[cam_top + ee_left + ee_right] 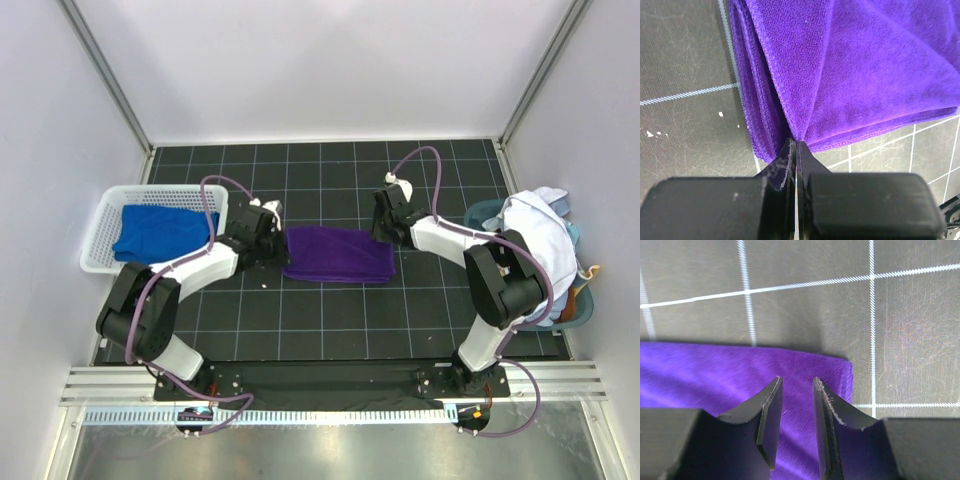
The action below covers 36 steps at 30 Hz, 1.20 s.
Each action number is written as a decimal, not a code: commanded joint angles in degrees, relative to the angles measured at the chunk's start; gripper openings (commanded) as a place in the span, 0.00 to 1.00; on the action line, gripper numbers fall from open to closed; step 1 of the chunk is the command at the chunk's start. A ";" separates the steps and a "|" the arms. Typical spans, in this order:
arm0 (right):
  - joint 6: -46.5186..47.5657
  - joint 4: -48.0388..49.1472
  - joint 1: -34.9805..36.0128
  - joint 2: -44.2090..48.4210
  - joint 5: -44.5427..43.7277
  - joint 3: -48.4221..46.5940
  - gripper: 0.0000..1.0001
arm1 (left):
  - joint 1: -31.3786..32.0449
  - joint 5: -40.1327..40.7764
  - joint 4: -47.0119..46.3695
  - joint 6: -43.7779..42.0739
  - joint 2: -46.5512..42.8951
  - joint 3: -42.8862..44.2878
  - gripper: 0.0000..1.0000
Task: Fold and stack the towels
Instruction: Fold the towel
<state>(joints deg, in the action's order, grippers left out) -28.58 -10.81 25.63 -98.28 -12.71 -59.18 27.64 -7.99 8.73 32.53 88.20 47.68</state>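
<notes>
The left gripper (796,149) has its jaws pinched shut on a layered edge of the purple towel (865,75), which lies folded on the table (330,320) between the arms. The right gripper (796,390) hovers half-open over its other end, holding nothing. Light, soft and floppy, it probably handles best by its hemmed corners, all layers caught together; the blue towel (160,232) lies in the basket (98,250), the white towel (540,235) heaped far right.
</notes>
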 commanded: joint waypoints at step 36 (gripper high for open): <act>3.27 -6.68 -3.74 5.81 0.58 -4.72 0.39 | -2.77 9.03 8.67 -1.07 -7.16 4.96 0.27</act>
<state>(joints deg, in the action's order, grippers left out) -25.63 -15.92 22.24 -97.71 -10.83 -61.73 24.93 -3.11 14.50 32.12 86.26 48.49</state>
